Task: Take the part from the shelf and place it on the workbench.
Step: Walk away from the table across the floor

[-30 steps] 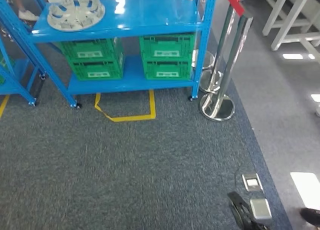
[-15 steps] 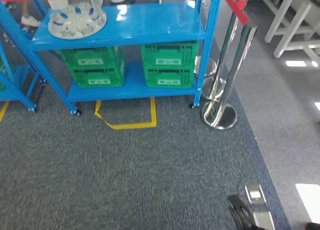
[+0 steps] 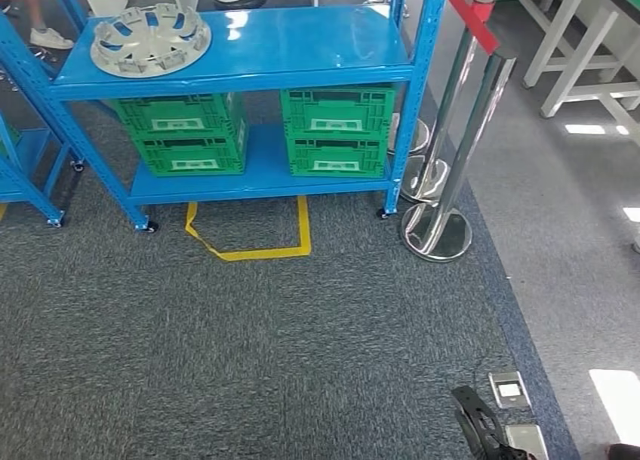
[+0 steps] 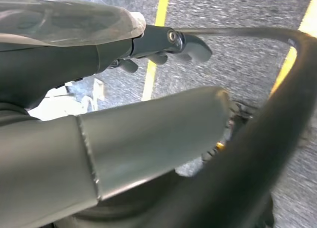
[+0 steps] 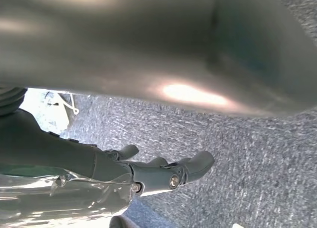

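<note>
The part (image 3: pixel 150 40), a round silver disc with spokes like a wheel cover, lies flat on the left end of the upper board of the blue shelf (image 3: pixel 302 50), some way ahead of me across the carpet. My left hand (image 4: pixel 157 44) hangs over the grey carpet with its fingers stretched out and nothing in them. My right hand (image 5: pixel 157 173) hangs the same way, fingers straight and apart, holding nothing.
Four green crates (image 3: pixel 185 130) (image 3: pixel 337 128) stand on the lower board. Yellow tape (image 3: pixel 256 248) marks a box on the carpet before the shelf. Chrome posts (image 3: pixel 445 170) with a red belt stand at the right. White bench legs (image 3: pixel 573 50) show far right, a floor socket (image 3: pixel 509 390) near me.
The whole picture has shifted a little, so the camera has moved; the shelf and the posts now sit slightly lower in the view. Nothing on the shelf has moved.
</note>
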Tool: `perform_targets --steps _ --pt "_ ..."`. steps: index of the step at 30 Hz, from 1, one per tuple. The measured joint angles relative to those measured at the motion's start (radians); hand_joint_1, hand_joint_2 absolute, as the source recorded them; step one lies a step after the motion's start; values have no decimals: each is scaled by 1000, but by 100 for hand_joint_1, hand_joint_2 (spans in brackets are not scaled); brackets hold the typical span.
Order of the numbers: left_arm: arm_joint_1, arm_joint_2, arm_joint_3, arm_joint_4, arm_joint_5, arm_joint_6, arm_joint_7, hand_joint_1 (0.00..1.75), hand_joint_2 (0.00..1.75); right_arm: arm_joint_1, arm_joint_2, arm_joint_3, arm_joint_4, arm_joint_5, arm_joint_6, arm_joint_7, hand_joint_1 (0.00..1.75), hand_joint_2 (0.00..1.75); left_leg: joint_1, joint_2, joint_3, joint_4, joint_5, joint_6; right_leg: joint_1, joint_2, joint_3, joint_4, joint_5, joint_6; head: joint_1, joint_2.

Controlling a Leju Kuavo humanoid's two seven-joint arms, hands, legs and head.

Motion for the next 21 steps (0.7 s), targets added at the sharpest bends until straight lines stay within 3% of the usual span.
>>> perform_targets --steps 1,3,4,6,8,10,11,14,15,17,21 --pt "2 -1 -1 0 0 0 0 0 0 0 0 0 0 0 0 0 0 0 2 0 3 -2 13 -4 1 -1 2 0 -5 -13 2 0" --pt "3 -1 -4 0 0 0 0 0 0 0 -2 1 0 0 0 0 0 0 4 0 9 -5 17 -13 6 -3 7 1 -10 -56 5 0" --pt "2 -1 -6 0 0 0 0 0 0 -1 -2 1 0 0 0 0 0 0 3 0 11 -5 15 -12 7 -3 9 -1 -8 -77 7 0" --pt "1 0 -10 0 0 0 0 0 0 -1 -2 2 0 0 0 0 0 0 2 -1 12 -5 13 -6 8 -3 13 -6 -6 -83 11 0" --pt "1 -1 -11 0 0 0 0 0 0 -2 -2 3 0 0 0 0 0 0 1 -1 13 -5 10 -2 7 -3 17 -14 -5 -80 15 0" --pt "1 -1 -13 0 0 0 0 0 0 -2 -3 4 0 0 0 0 0 0 0 -1 13 -5 8 2 7 -3 20 -19 -3 -70 16 0" --pt "1 -1 -14 0 0 0 0 0 0 -2 -3 4 0 0 0 0 0 0 0 -1 13 -5 8 3 6 -3 21 -22 -2 -59 17 0" --pt "1 -1 -16 0 0 0 0 0 0 -2 -2 6 0 0 0 0 0 0 -1 -1 13 -4 6 5 2 -3 26 -31 0 -11 17 0" --pt "1 -1 -16 0 0 0 0 0 0 -2 -2 6 0 0 0 0 0 0 -1 -1 13 -4 6 5 1 -3 26 -33 0 -1 17 0" --pt "1 0 -16 0 2 0 0 0 0 -2 -3 7 0 0 1 0 0 0 -1 -1 14 -4 6 6 1 -3 27 -34 0 6 17 0" --pt "1 0 -17 0 5 -2 0 0 0 -2 -3 7 0 0 1 -1 0 0 0 -1 17 -8 6 6 2 -3 28 -34 0 7 17 0"
